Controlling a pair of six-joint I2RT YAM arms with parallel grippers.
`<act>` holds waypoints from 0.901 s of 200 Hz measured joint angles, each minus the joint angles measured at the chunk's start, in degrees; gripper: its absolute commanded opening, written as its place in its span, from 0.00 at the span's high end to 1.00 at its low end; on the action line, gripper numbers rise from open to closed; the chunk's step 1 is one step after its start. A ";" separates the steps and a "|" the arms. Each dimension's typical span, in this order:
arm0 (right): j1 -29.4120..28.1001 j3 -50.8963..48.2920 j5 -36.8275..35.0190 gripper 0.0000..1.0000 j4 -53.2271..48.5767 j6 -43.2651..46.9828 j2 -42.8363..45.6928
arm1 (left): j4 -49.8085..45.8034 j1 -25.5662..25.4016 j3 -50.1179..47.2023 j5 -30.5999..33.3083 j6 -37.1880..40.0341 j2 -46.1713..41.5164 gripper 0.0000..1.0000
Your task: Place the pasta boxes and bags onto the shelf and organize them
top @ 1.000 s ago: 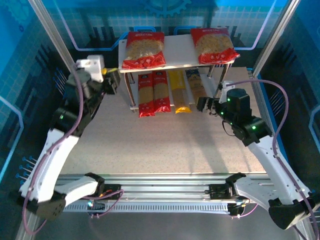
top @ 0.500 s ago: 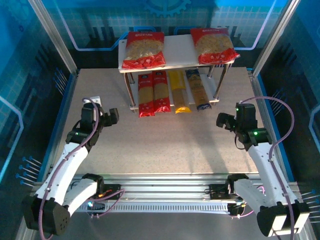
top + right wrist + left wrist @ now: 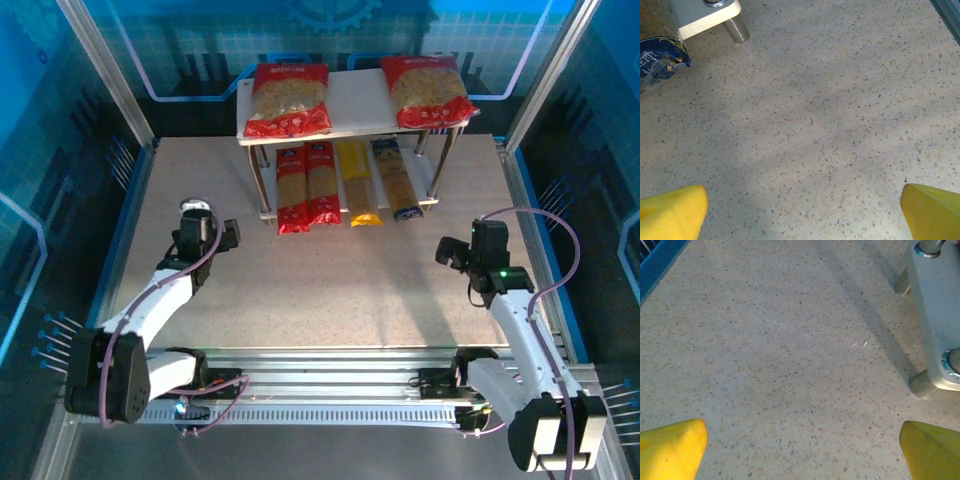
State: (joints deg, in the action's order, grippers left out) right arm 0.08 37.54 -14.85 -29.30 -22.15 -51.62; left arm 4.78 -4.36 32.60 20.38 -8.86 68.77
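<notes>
The left gripper (image 3: 224,236) has its yellow fingers (image 3: 672,447) spread wide, with only bare table (image 3: 340,290) between them. The right gripper (image 3: 447,250) is spread the same way and holds nothing.

Out from the left fingers, the shelf (image 3: 355,100) lies ahead and to the right. From the right fingers it lies ahead and to the left, and the end of the blue pack (image 3: 657,60) shows near its corner leg.

On the lower board lie two red packs (image 3: 307,188), a yellow pack (image 3: 358,185) and the blue pack. They sit side by side, with their long axes running front to back and their near ends towards the arms. The left gripper is nearer the red packs and the right gripper nearer the blue pack.

Two bags (image 3: 288,98) lie on the top board, one at each end. Nothing is left on the table, so I judge the placing done. Any further move would only be straightening.
</notes>
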 measured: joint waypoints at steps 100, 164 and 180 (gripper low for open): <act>0.00 -12.57 -1.95 0.00 28.68 7.10 -3.10 | 48.54 -0.20 -15.28 -0.76 7.96 21.29 0.00; -0.59 -16.61 -1.42 0.00 57.61 10.95 -23.04 | 52.59 -0.20 -13.75 -1.79 9.09 21.27 0.00; -2.19 -16.44 -1.07 0.00 62.20 13.70 -26.58 | 53.29 -0.28 -13.75 -2.23 9.33 21.27 0.01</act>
State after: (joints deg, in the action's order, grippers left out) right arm -2.11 21.10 -15.92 32.91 -8.45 -78.19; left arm 58.06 -4.64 18.85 18.15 0.47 90.04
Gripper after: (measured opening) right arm 0.995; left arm 0.995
